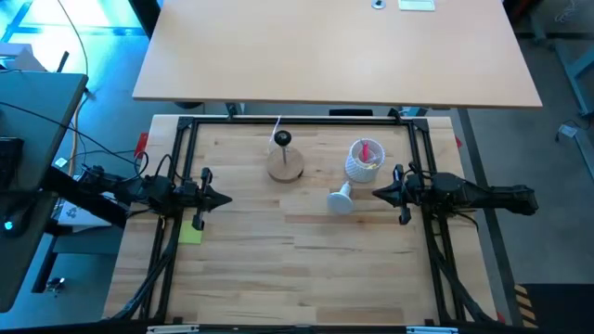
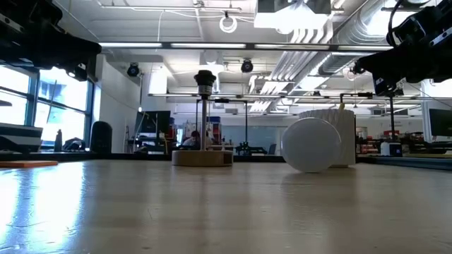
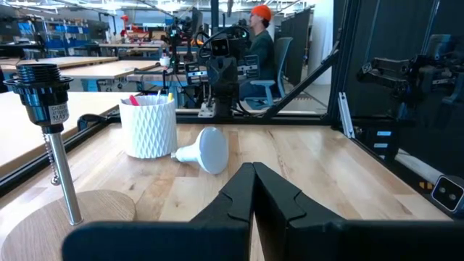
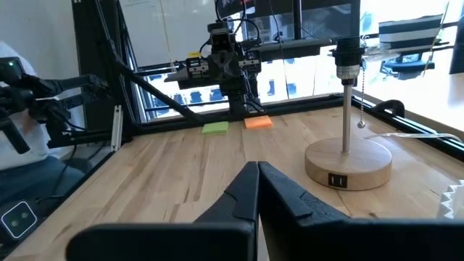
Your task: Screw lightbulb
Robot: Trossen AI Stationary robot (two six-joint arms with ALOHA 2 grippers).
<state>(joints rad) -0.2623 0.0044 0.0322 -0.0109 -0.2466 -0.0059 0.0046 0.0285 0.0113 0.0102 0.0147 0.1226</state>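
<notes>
Lying on its side in the middle of the table, the lightbulb [image 1: 341, 199] points its globe toward 7 o'clock and its grey neck toward 1. Just beyond it, at about 1 o'clock, stands the white perforated cup [image 1: 363, 163] with pink items inside. At roughly 10 o'clock, a little apart, sits the round wooden base [image 1: 285, 165] whose post carries the black socket [image 1: 281, 139].

The right gripper [image 1: 378, 194] hovers near the bulb at its 3 o'clock, fingers pressed together and grasping nothing. The left gripper [image 1: 225, 199] waits well apart at 9 o'clock, likewise clenched and empty.

Judging by this, no step has begun: the bulb is untouched. The next move likely calls for the left fingers to part.

From table height, the bulb's neck is hidden behind its globe [image 2: 311, 144], and the cup is mostly covered too.
</notes>
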